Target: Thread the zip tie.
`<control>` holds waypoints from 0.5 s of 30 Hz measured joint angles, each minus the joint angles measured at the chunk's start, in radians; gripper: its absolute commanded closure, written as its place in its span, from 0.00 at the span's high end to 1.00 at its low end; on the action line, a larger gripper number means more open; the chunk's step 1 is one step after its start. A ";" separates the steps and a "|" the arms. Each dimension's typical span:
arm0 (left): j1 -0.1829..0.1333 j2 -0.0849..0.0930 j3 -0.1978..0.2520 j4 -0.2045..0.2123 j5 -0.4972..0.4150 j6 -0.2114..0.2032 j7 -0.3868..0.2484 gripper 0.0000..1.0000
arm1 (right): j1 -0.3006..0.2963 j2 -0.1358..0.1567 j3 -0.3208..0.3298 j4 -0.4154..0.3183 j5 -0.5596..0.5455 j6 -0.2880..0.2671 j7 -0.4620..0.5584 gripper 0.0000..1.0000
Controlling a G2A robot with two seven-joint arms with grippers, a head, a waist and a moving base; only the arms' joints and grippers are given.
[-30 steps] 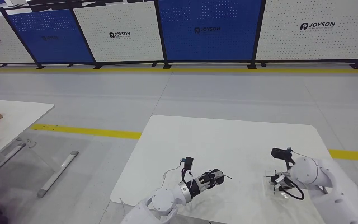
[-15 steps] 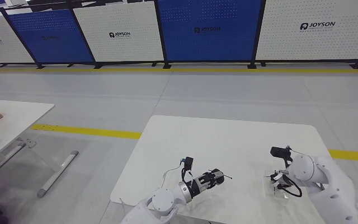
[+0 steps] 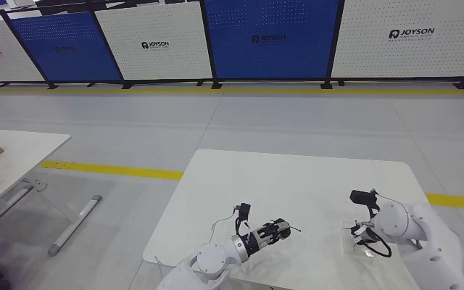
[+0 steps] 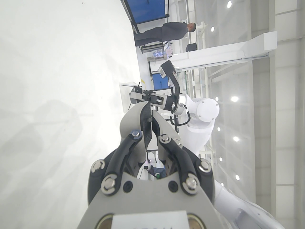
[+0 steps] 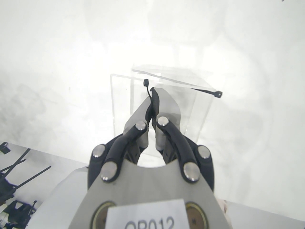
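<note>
Pickup, I'd say: right tool [image 5: 153,97] clenched on thin black plastic zip tie [image 5: 147,88] poking past its tips; next, lift clear.

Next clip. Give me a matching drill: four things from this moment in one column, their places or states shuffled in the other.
1. left pincer
2. right pincer
3. clear box
4. loose zip tie

a. lies across the box's top
b. shut on a black zip tie
c. shut, away from the box
d. stands on the white table

Pairs: 1-c, 2-b, 3-d, 4-a
</note>
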 measured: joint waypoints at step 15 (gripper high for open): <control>0.000 0.000 0.000 0.000 0.000 0.000 0.000 0.00 | -0.282 0.025 0.312 -0.309 0.005 0.000 -0.151 0.00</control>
